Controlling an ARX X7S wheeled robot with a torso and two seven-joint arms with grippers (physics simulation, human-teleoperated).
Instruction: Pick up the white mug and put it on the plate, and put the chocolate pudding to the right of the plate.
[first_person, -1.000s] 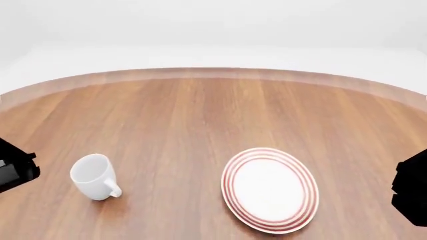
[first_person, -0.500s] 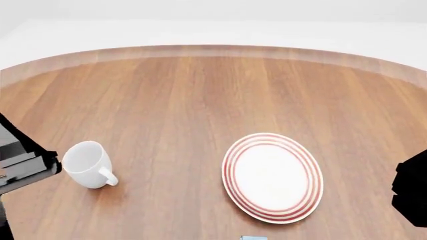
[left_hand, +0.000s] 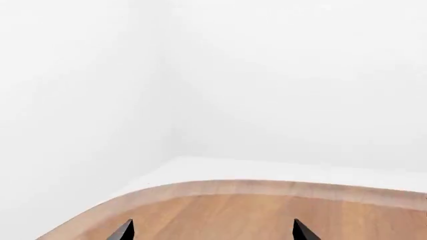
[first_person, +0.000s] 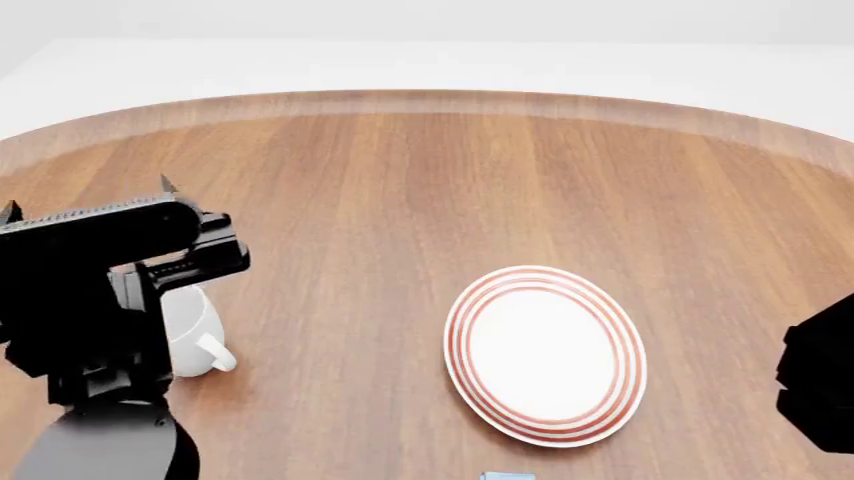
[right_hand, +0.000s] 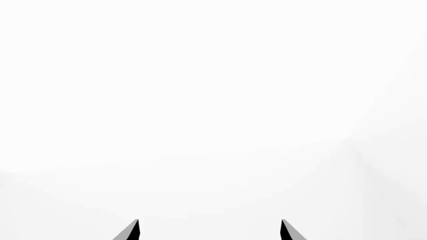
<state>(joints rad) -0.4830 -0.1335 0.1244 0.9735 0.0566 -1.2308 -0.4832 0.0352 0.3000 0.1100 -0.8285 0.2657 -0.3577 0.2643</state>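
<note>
White mug (first_person: 196, 333) upright, handle toward plate (first_person: 545, 353), left tool (first_person: 87, 200) above

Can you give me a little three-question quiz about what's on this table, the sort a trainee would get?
1. True or false: the white mug already stands on the plate.
2. Which arm has reached over the wooden table near the mug? A) left B) right C) both
3. Fill in: the plate's rim carries rings of the colour ____.

Key:
1. False. The mug stands on the wood to the left of the plate, partly hidden behind the left arm.
2. A. The right arm shows only at the head view's edge.
3. Red.
</note>
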